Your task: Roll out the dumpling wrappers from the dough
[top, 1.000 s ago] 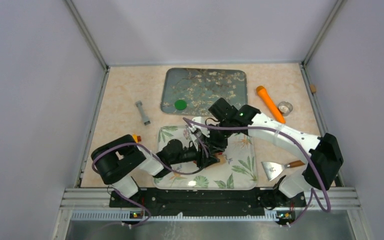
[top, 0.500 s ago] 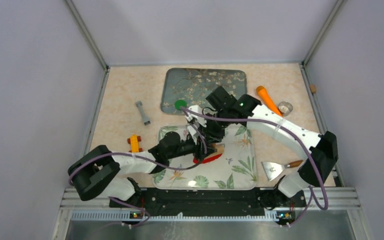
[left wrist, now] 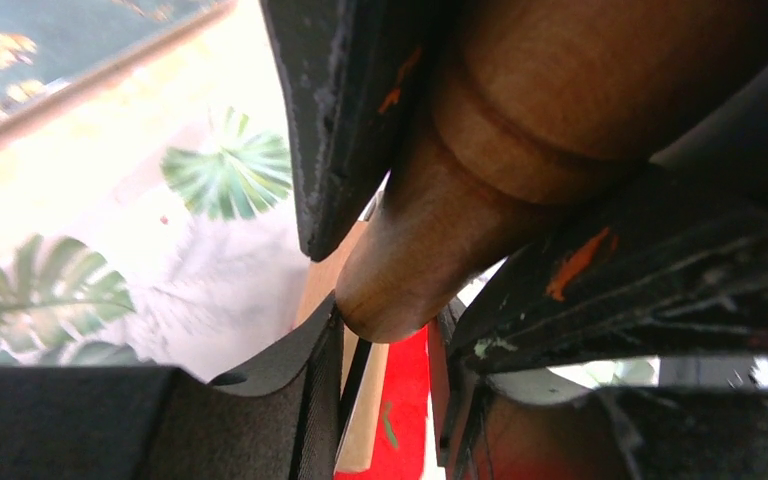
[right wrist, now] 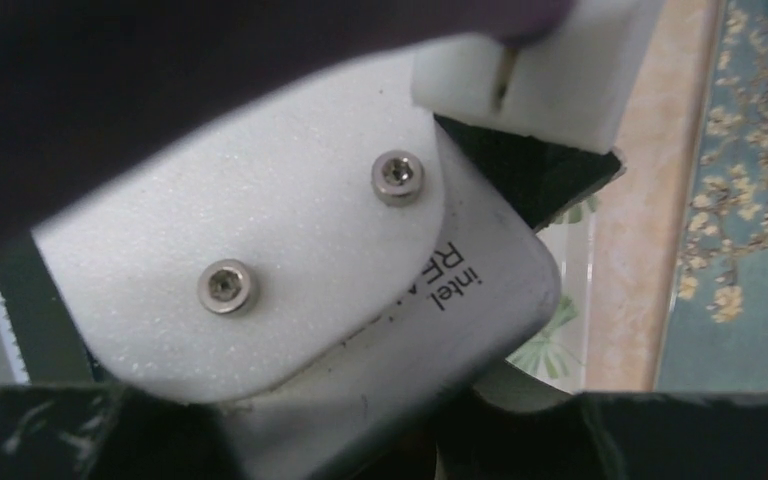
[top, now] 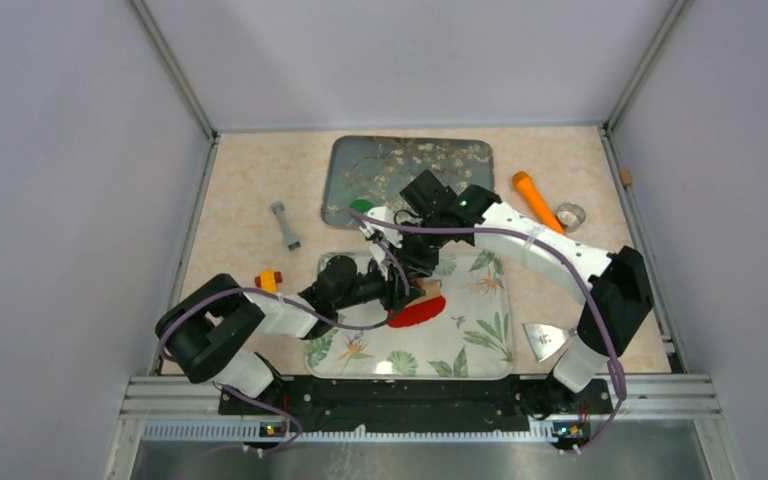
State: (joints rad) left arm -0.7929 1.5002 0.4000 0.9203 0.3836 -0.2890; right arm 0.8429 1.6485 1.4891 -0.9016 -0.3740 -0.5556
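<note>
A flat, elongated piece of red dough [top: 417, 311] lies on the white leaf-print tray [top: 480, 345]. It also shows in the left wrist view [left wrist: 405, 415]. No small round red wrapper shows. The green wrapper [top: 359, 205], a small flat disc, lies on the dark floral tray [top: 410, 160], partly hidden by the right arm. Both grippers meet just above the red dough on a wooden rolling pin [left wrist: 440, 220]. My left gripper [top: 401, 292] is shut on it. My right gripper [top: 415, 272] grips the handle beside it. The right wrist view is filled by the left wrist's camera housing [right wrist: 290, 260].
An orange tool [top: 540, 208] and a small metal cup [top: 570, 215] lie at the back right. A metal scraper [top: 550, 338] lies right of the leaf tray. A grey dumbbell-shaped tool [top: 285, 225] and a small orange block [top: 268, 280] lie on the left.
Both grippers have moved together with the rolling pin up and to the left across the leaf tray. The red dough was hidden under them and now lies exposed, flat and elongated.
</note>
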